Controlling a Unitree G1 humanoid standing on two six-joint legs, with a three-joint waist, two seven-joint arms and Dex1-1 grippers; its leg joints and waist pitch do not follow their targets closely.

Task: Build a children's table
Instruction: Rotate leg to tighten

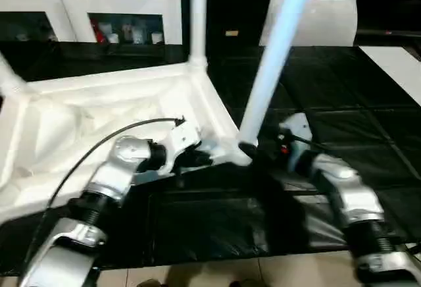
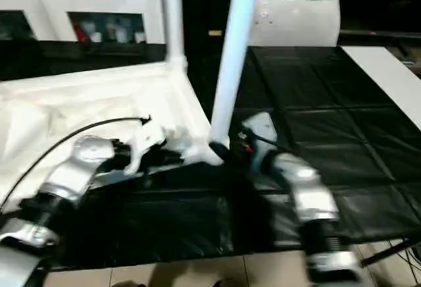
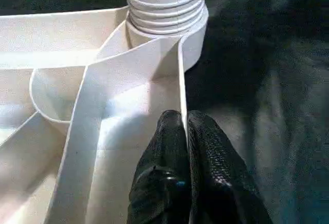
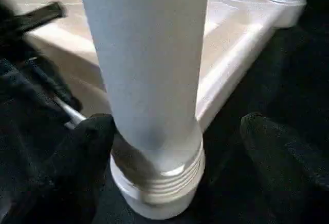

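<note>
Here, taken part by part:

Tabletop point(image 1: 99, 122): upside down on the black table point(image 1: 342, 122), ribbed underside up — hard moulded plastic, probably light and stiff, though the thin rim wall looks slippery to pinch.
Near leg point(image 1: 276, 50): stands in the near corner socket point(image 3: 164, 13), leaning a little; its ridged foot sits in the socket collar. A long smooth taper (likely to slide in a grip), so the best hold is low, just above the ridges.
Far leg point(image 1: 197, 10): upright in the next corner socket.
Left end effector point(image 3: 182, 131): fingers pressed together on the tabletop's thin rim wall, just beside the near socket — steadying the piece.
Right end effector point(image 4: 175, 147): fingers point(image 4: 85, 157) spread wide on either side of the leg's base, not clamping it.
Arm pose: both silver forearms reach forward and bend inward at the wrist, meeting at that near corner.
</note>
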